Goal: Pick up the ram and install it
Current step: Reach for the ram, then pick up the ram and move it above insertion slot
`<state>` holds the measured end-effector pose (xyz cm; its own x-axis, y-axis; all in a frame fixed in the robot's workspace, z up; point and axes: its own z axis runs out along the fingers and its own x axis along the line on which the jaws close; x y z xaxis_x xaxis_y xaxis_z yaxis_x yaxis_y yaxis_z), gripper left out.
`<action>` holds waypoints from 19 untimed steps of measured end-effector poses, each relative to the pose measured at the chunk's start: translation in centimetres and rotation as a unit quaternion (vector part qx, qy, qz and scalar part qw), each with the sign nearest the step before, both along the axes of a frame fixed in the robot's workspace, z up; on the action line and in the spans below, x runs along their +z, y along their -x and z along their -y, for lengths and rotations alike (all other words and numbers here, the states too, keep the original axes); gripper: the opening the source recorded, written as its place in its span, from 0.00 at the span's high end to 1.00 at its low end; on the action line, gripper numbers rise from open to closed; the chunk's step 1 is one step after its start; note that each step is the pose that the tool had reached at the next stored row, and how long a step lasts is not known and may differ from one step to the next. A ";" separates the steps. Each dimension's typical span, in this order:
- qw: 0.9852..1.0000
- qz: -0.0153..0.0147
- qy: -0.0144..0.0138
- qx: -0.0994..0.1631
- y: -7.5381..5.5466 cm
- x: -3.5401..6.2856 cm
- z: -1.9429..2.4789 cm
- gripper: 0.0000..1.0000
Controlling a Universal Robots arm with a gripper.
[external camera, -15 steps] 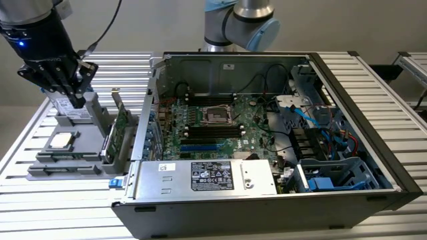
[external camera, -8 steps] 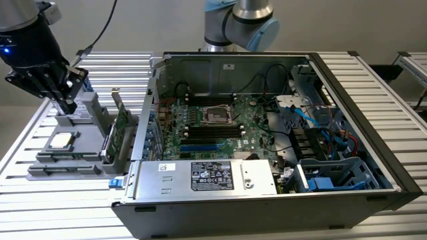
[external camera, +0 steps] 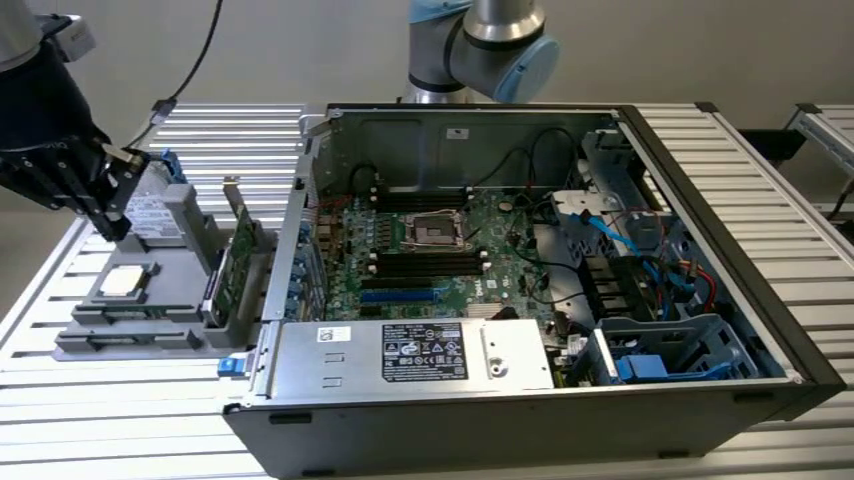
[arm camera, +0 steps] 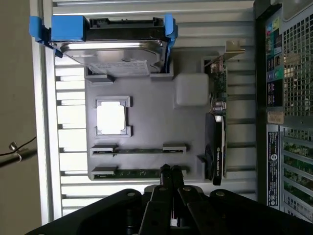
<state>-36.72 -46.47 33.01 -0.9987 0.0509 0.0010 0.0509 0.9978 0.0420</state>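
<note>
The long, narrow green circuit-board ram stick (arm camera: 137,173) is sitting on edge in the slot nearest the rim of a flat grey plastic holder tray (arm camera: 151,125). A second, parallel slot (arm camera: 139,151) is running just beside it, and whether that one is holding anything cannot be told. The black multi-link gripper (arm camera: 171,172) is hanging over one end of the ram's slot with its fingertips pressed together and nothing visible between them; they are not touching the ram. Further across the tray, a square silver processor chip (arm camera: 111,119) is resting in its recess, a silver boxy hard drive in a blue bracket (arm camera: 112,51) is standing at the far end, and a green expansion card with a metal bracket (arm camera: 217,98) is standing upright along the side. In the exterior view, tray (external camera: 134,345) and gripper (external camera: 114,215) are sitting to the exterior view's left of an open black computer case (external camera: 747,250) that is showing a green motherboard (external camera: 427,250).
</note>
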 end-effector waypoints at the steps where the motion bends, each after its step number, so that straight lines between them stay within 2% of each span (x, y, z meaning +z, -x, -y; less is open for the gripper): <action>1: 1.000 0.000 0.000 0.000 0.3 -0.05 0.15 0.90; 5: 1.000 -0.002 0.000 0.000 1.3 -0.31 0.75 0.90; 6: 1.000 -0.003 0.000 0.000 1.4 -0.40 0.90 0.90; 8: 1.000 -0.008 0.000 0.000 1.6 -0.64 1.20 0.90; 11: 1.000 -0.011 0.000 0.000 1.6 -1.04 1.24 0.90; 14: 1.000 -0.017 0.001 0.000 1.6 -1.29 1.24 0.90; 19: 1.000 -0.017 0.001 0.000 1.6 -1.30 1.24 0.90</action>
